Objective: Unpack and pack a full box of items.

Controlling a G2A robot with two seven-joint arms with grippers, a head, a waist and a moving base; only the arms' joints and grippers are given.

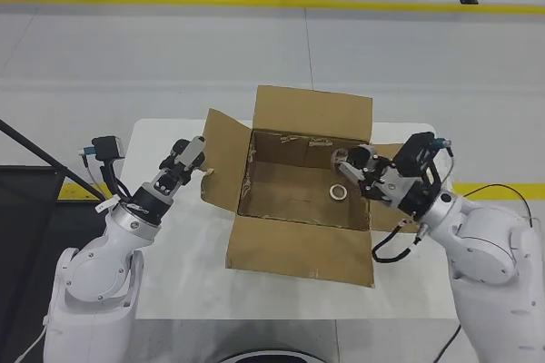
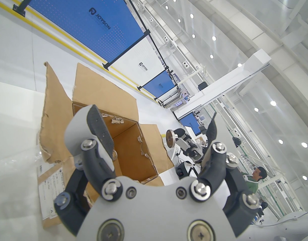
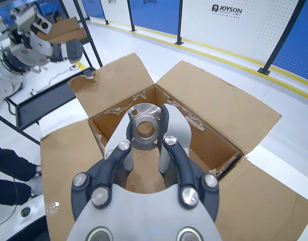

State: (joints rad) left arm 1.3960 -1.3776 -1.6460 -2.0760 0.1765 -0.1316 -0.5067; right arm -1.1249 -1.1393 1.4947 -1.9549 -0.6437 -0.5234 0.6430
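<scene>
An open cardboard box point(image 1: 295, 250) stands on the white table point(image 1: 191, 263) with all its flaps folded out. My right gripper point(image 1: 348, 165) hangs over the box's right side, shut on a round metal flange point(image 3: 143, 126) with a centre bore. The same flange point(image 2: 171, 138) shows edge-on beyond the box point(image 2: 133, 149) in the left wrist view. A small ring-shaped part point(image 1: 339, 192) lies on the box floor below it. My left gripper point(image 1: 193, 151) is open and holds nothing, just outside the box's left flap point(image 1: 220, 159); its fingers point(image 2: 100, 126) point toward the box.
The box's flaps point(image 3: 219, 106) spread over much of the table. A black frame point(image 1: 18, 209) stands off the table's left edge. Bare table lies in front of my left arm point(image 1: 186, 281). Torn cardboard edges line the box rim point(image 3: 141, 95).
</scene>
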